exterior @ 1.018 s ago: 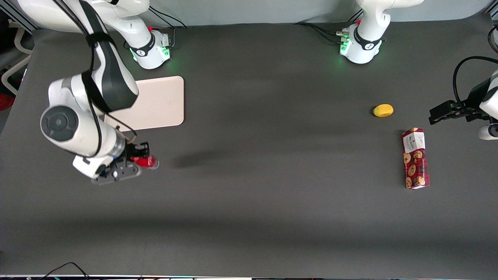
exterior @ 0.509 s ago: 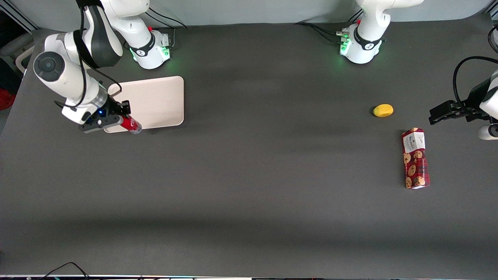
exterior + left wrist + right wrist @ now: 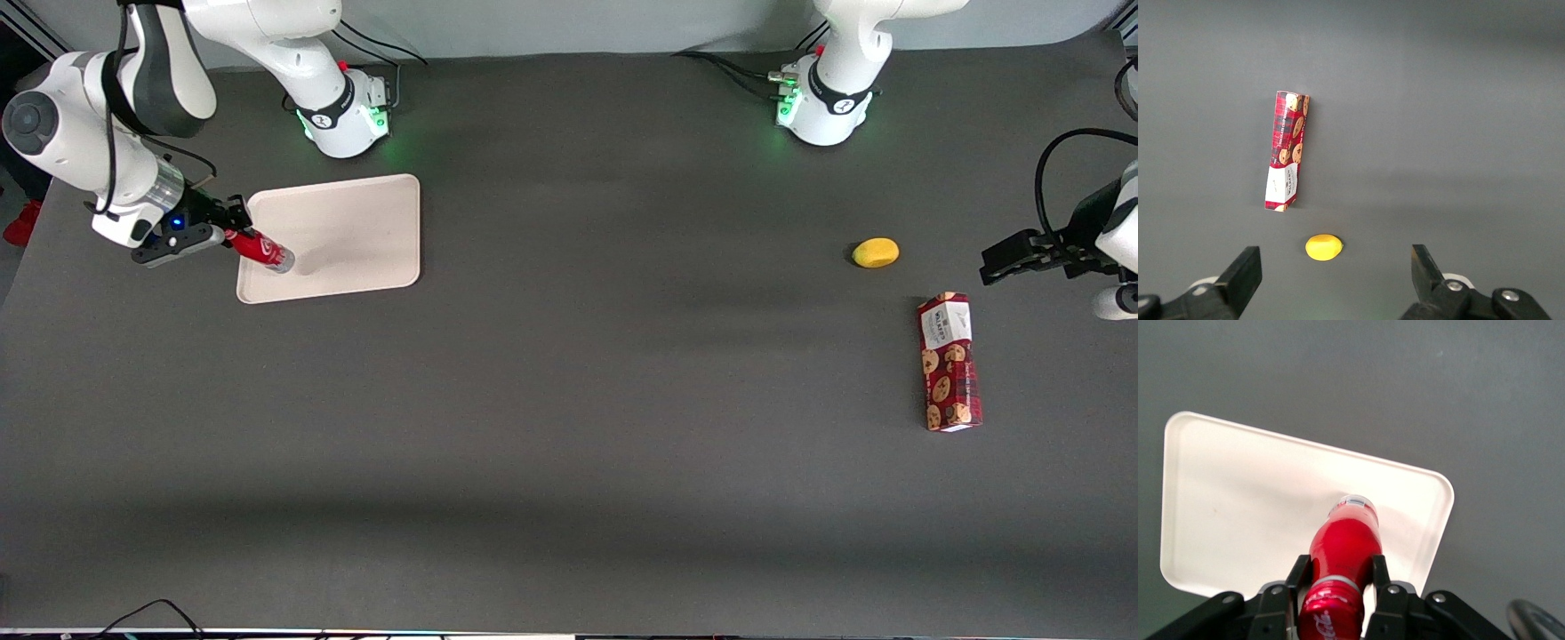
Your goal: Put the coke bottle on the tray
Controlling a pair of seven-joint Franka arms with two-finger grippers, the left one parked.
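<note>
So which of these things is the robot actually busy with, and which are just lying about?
In use:
- coke bottle, gripped by the gripper, above the tray
- tray

Lying about, toward the parked arm's end:
- yellow lemon-like thing
- red cookie box

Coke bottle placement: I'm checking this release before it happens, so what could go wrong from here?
The gripper holds the coke bottle tilted, base over the tray near its edge. Released like this, it would likely tip and might roll across the low rim onto the table.
</note>
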